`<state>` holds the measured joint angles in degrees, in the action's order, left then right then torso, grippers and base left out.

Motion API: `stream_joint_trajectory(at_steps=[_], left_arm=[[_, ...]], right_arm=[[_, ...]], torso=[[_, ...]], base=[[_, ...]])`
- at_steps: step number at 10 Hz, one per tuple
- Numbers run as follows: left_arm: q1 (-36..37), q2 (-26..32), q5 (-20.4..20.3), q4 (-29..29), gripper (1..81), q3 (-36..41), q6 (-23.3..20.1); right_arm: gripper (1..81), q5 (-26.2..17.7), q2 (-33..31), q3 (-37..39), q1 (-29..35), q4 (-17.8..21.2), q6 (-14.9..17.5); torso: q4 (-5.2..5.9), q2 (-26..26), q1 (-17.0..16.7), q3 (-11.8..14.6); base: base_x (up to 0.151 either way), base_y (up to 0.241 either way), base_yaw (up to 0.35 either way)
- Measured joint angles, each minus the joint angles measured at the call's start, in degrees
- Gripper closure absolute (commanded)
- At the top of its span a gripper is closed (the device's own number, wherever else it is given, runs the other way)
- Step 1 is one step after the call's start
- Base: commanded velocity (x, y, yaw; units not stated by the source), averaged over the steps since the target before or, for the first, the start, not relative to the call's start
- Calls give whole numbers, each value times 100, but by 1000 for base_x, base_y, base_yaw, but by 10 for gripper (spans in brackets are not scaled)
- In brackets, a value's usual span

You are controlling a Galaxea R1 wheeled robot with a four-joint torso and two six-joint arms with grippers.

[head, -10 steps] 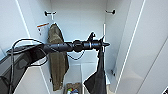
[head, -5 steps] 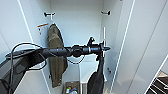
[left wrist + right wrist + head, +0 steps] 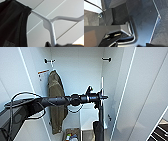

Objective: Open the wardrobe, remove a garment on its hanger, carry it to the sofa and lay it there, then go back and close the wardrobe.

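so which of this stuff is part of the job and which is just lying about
Job: wardrobe, open; white hanger; black garment; left gripper.
Lying about: olive-brown jacket on a hook; small box on the wardrobe floor.

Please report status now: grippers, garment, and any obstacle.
Left gripper inside open wardrobe, at white hanger; grip unclear. Black garment on the hanger. Olive jacket hangs beside the arm.

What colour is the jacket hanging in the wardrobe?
Olive-brown jacket; the head view shows it best.

dark angular robot body panels [image 3: 121, 16] sit close up, a thin black cable [image 3: 104, 15] curving across them.
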<state>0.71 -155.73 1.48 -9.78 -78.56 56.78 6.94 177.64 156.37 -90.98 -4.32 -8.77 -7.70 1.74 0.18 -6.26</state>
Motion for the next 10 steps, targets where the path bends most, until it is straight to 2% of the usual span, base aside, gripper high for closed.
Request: stream_joint_trajectory(at_steps=[3, 8, 10], left_arm=[[-218, 96, -134, -157, 811, 276, -15], [-408, 293, -157, -267, 811, 488, -17], [-500, 304, -288, -330, 811, 571, -11]], right_arm=[[10, 9, 1, 0, 32, 2, 0], [10, 11, -2, 0, -4, 2, 0], [10, -11, -2, 0, -30, 2, 0]], torso=[[0, -2, 5, 0], [0, -2, 2, 0], [0, 0, -2, 0]], base=[[-51, 0, 0], [-106, 0, 0], [-111, 0, 0]])
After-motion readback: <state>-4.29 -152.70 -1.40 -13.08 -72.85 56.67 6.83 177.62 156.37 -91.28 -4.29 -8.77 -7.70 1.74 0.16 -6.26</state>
